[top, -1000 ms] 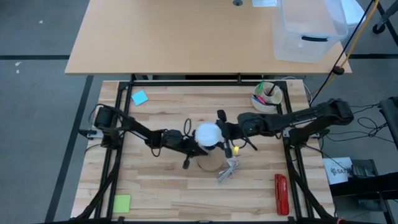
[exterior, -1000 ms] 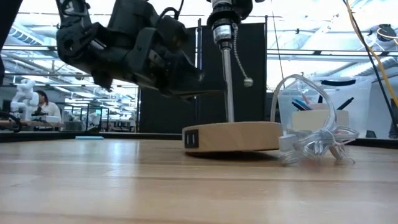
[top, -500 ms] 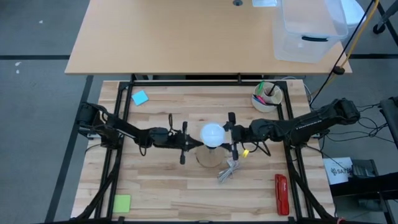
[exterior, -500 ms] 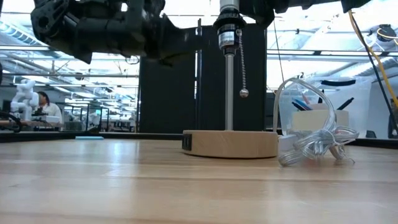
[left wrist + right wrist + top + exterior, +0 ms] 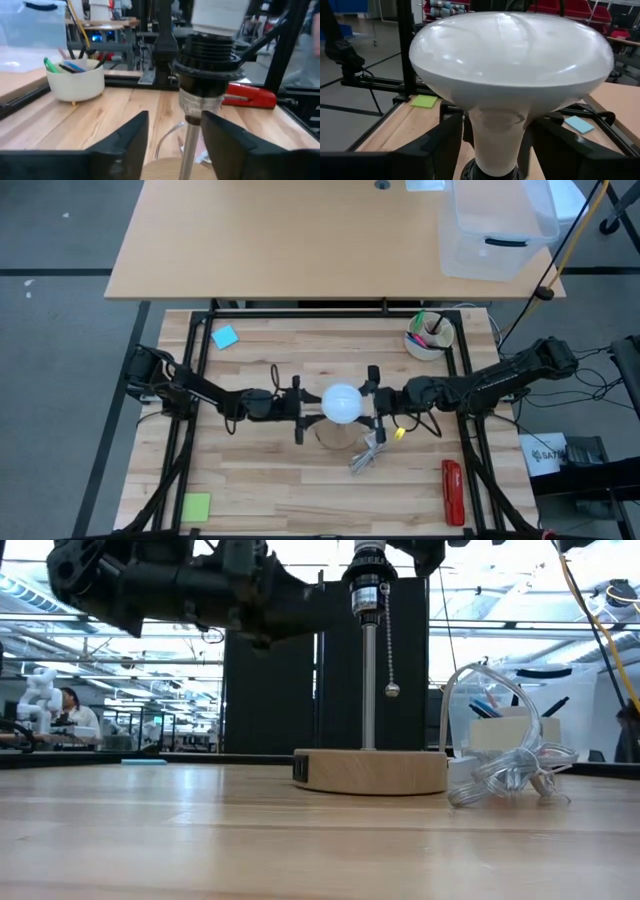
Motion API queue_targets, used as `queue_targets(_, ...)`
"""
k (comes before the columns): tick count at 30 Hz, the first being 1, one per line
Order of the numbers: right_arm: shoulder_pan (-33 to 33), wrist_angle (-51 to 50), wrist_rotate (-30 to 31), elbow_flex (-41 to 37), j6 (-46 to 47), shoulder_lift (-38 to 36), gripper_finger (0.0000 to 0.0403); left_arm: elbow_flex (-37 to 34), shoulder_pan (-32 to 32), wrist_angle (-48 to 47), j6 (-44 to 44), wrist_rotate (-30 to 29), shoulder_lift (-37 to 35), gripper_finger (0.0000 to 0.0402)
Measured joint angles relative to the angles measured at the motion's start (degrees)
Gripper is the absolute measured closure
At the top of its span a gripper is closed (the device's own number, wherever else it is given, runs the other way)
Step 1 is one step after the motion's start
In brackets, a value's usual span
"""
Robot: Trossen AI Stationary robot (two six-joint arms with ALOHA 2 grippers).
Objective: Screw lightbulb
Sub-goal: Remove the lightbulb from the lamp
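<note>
Lightbulb: the lightbulb (image 5: 341, 403) sits upright in the black socket (image 5: 207, 54) at the top of the lamp's metal rod (image 5: 369, 685), near the middle of the table. In the right wrist view its white globe and tapering neck (image 5: 497, 135) fill the frame, the neck running down into the socket.

Lamp: the rod stands on a round wooden base (image 5: 370, 771); a pull chain with a small ball (image 5: 392, 690) hangs beside the rod. The base lies at about 6 o'clock of the bulb in the high view.

Left gripper: the left gripper (image 5: 299, 406) is at 9 o'clock of the bulb, level with the socket. Its fingers (image 5: 117, 145) are spread, one to each side of the rod just under the socket; contact cannot be made out.

Right gripper: the right gripper (image 5: 375, 401) is at 3 o'clock of the bulb. Its fingers (image 5: 432, 150) stand apart on either side of the bulb's neck, with a gap visible to the neck; released, not grasping.

Cord: a coiled clear cord (image 5: 505, 768) lies on the table touching the wooden base, at about 5 o'clock of the bulb.

Other items: white cup of pens (image 5: 428, 334) at 1 o'clock, well apart; red stapler (image 5: 452, 491) at 4 o'clock; blue note (image 5: 225, 336) at 10 o'clock; green note (image 5: 196, 507) at 8 o'clock.
</note>
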Motion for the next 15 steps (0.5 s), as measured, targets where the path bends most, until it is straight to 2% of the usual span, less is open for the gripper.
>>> queue_targets(5, 0.72, 0.06, 3.02, 0.00, -0.26, 0.00, 0.0181, 3.57, -0.17, -3.28, -0.39, -0.22, 1.79, 0.0177)
queue_targets(11, 0.74, 0.86, 3.14, 0.00, -0.01, 0.00, 0.0181, 7.84, -0.20, -3.08, -0.28, 2.15, 5.81, 0.0172)
queue_targets(15, 0.74, 0.97, 5.36, 0.00, 0.17, 0.04, 0.0181, 8.82, -0.20, -3.08, -0.47, 2.35, 7.14, 0.0172)
